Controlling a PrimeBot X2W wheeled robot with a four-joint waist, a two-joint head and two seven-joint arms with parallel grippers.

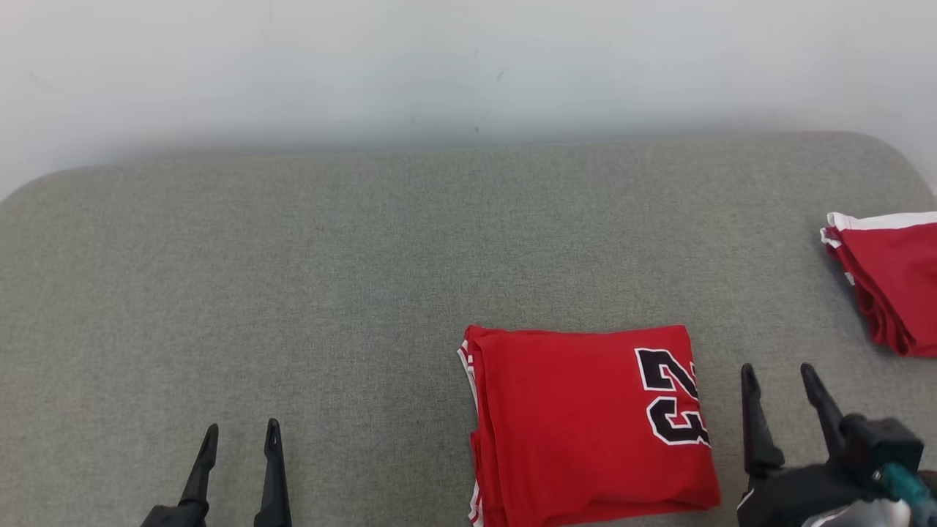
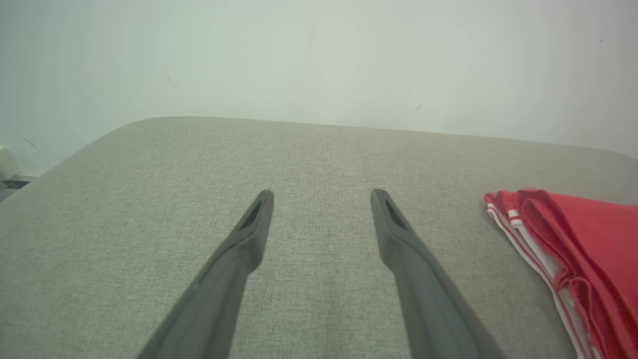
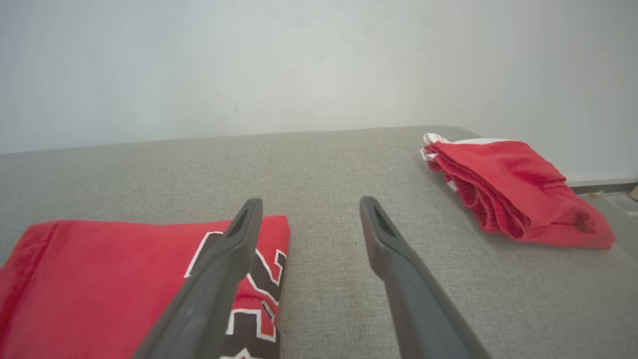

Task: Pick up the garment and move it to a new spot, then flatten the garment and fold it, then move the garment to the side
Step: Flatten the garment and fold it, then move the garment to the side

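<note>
Though the red jersey [image 1: 585,424] already lies neatly folded on the grey desk [image 1: 293,293] just beside the right gripper [image 1: 777,369], that and the left gripper [image 1: 242,426] show fingers spread and empty, so shifting the jersey aside probably remains.

Folded garment [image 2: 593,234] near right end effector

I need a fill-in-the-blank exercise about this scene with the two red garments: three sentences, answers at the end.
1. The black number on the folded red jersey reads ____.
2. The other red garment lies to the jersey's ____, by the robot's own sides.
3. The right gripper, beside the jersey, has its jaws ____ and holds nothing.
Missing words: 23; right; open.
</note>
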